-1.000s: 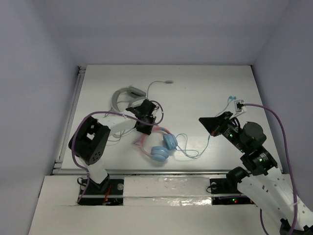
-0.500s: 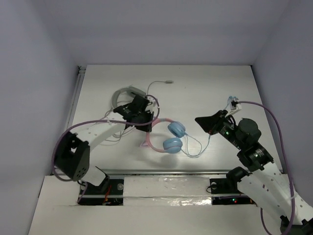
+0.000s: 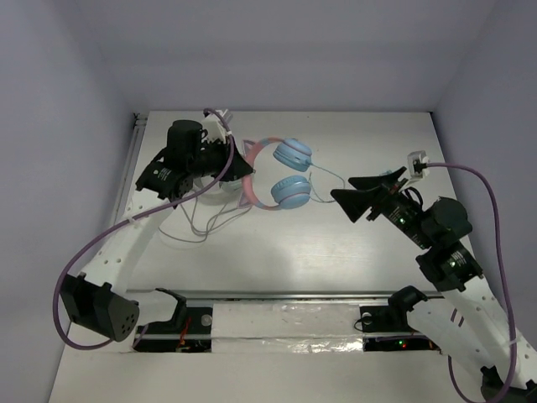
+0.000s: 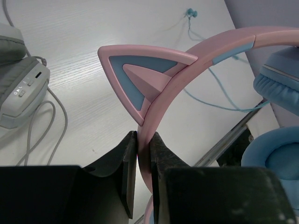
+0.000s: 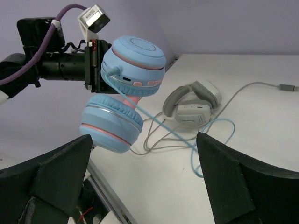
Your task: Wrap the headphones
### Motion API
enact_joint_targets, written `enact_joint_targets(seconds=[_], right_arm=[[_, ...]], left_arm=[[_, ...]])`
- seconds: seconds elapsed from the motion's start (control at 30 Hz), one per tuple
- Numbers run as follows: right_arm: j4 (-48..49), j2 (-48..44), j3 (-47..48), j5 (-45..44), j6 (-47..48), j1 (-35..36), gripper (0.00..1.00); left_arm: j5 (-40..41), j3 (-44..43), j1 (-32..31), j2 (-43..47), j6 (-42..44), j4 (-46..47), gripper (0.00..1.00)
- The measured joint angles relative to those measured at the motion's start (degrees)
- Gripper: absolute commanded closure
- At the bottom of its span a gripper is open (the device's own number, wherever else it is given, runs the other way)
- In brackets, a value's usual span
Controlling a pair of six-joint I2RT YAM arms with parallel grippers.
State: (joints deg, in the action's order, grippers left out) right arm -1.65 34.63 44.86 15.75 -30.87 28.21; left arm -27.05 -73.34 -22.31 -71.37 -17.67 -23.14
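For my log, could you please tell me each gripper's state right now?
Left gripper: shut on the pink cat-ear headphones with blue cups.
Right gripper: open, empty.

headphones [image 3: 281,172]: pink headband, cat ear pink with light-blue inlay, between the black left gripper [image 4: 142,137] fingers | ear cups [image 5: 133,58]: light blue with pink rings, ahead of the black right gripper [image 5: 144,140] | cable [image 5: 163,124]: pale turquoise | second headphones [image 4: 21,88]: white-grey, left of the left gripper | table [image 3: 336,252]: white | arm hose [image 5: 70,10]: purple
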Motion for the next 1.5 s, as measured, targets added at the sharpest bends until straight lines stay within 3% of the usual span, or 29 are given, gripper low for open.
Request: enact_joint_targets(seconds=[0.27, 0.47, 0.73, 0.87, 0.9, 0.97, 1.03, 1.2, 1.5], right_arm=[[3.5, 5.2, -0.2, 0.1, 2.6, 0.0, 0.03], [6.7, 10.9, -1.3, 7.3, 3.5, 0.0, 0.08], [11.2, 10.5, -4.8, 16.2, 1.9, 0.0, 0.12], [14.8, 9.2, -7.8, 21.1, -1.2, 0.0, 0.25], [15.6, 8.9, -8.4, 22.0, -1.8, 0.0, 0.36], [16.7, 8.5, -9.4, 23.3, -3.0, 0.0, 0.46], [17.2, 8.4, -9.9, 24.3, -3.7, 0.0, 0.66], [17.6, 8.6, -10.1, 24.6, -4.7, 0.0, 0.99], [15.4, 9.5, -10.8, 18.9, -5.1, 0.0, 1.0]], left_arm=[[-3.4, -5.8, 0.5, -0.5, -1.5, -1.3, 1.0], [-5.0, -10.6, 1.2, -0.6, -3.0, -1.3, 1.0], [-6.1, -17.8, 1.8, -1.7, -4.4, -1.3, 1.0], [-6.6, -18.6, 1.8, -2.1, -4.9, -1.3, 1.0], [-6.7, -18.6, 1.8, -2.3, -5.0, -1.3, 1.0], [-6.8, -18.8, 1.8, -2.8, -5.2, -1.3, 1.0], [-7.0, -19.4, 1.8, -3.7, -5.4, -1.4, 1.0], [-7.0, -20.5, 1.8, -5.3, -6.1, -1.2, 1.0], [-6.7, -20.5, 4.7, -6.4, -11.1, 2.1, 1.0]])
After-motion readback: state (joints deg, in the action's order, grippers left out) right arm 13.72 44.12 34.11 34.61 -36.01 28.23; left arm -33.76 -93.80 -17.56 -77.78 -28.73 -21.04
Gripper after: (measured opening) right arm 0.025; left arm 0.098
